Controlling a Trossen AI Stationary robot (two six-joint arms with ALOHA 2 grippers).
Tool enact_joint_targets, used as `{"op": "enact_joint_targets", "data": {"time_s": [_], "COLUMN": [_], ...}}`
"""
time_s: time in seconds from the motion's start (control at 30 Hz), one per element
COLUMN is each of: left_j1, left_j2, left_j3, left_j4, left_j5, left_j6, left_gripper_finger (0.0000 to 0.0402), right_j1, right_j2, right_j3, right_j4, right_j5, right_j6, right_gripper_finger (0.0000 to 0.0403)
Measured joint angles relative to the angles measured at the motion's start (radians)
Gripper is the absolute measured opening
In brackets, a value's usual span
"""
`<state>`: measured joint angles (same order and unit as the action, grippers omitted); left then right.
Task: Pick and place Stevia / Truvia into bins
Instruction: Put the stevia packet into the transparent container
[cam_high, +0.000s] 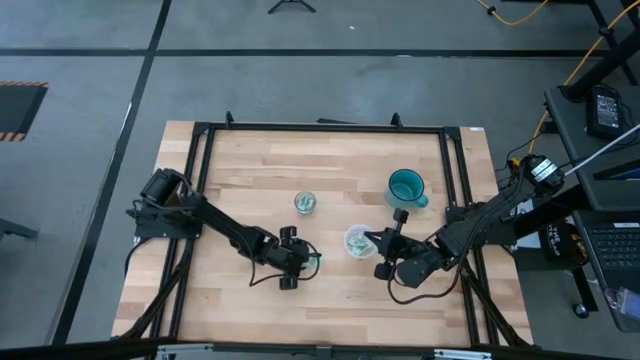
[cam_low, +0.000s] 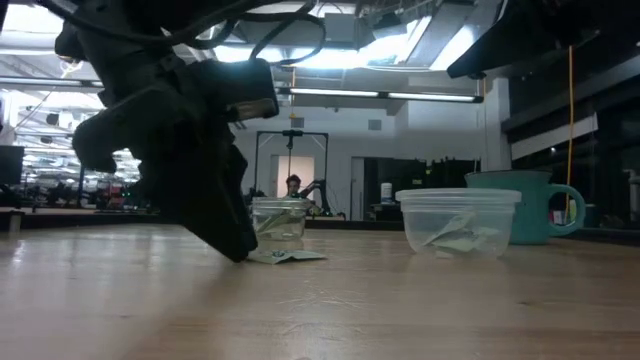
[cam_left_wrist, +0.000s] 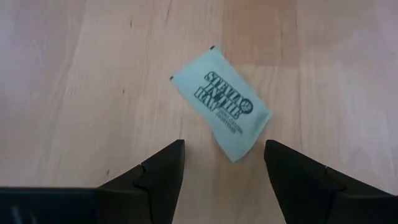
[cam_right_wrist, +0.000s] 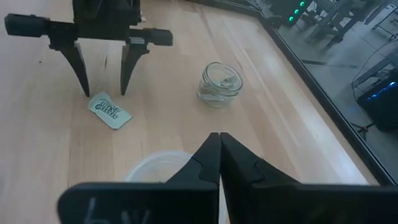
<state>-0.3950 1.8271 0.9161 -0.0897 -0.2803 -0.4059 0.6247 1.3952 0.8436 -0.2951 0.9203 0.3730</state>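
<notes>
A light green Stevia packet (cam_left_wrist: 221, 102) lies flat on the wood table, printed side up; it also shows in the right wrist view (cam_right_wrist: 109, 111) and the low view (cam_low: 285, 256). My left gripper (cam_left_wrist: 224, 155) is open, pointing down just over the table. Its fingertips stand either side of the packet's near corner without touching it (cam_high: 305, 258). My right gripper (cam_right_wrist: 219, 143) is shut and empty, hovering beside the clear plastic cup (cam_high: 358, 240), which holds packets (cam_low: 460, 222). The small glass jar (cam_high: 306, 203) stands farther back, with packets inside (cam_right_wrist: 219, 84).
A teal mug (cam_high: 406, 187) stands near the table's far right, behind the plastic cup. A black frame (cam_high: 320, 128) runs round the table's edges. Bare wood lies along the near side of the table (cam_high: 330, 305).
</notes>
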Motion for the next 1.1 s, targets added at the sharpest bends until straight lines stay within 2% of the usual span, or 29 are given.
{"op": "enact_joint_targets", "data": {"time_s": [0.3,0.47,0.8,1.1], "left_j1": [0.003,0.004,0.005,0.011], "left_j2": [0.024,0.024,0.025,0.026], "left_j3": [0.004,0.003,0.002,0.002], "left_j4": [0.027,0.025,0.026,0.019], "left_j5": [0.003,0.009,0.041,0.079], "left_j6": [-0.001,0.000,0.055,0.089], "left_gripper_finger": [0.0216,0.0195,0.0122,0.0011], "right_j1": [0.000,0.000,0.000,0.000], "right_j2": [0.000,0.000,0.000,0.000], "right_j3": [0.000,0.000,0.000,0.000], "right_j4": [-0.002,-0.003,-0.004,-0.004], "right_j5": [0.001,0.001,0.002,0.002], "right_j6": [0.012,0.012,0.012,0.012], "right_gripper_finger": [0.0018,0.0018,0.0019,0.0019]}}
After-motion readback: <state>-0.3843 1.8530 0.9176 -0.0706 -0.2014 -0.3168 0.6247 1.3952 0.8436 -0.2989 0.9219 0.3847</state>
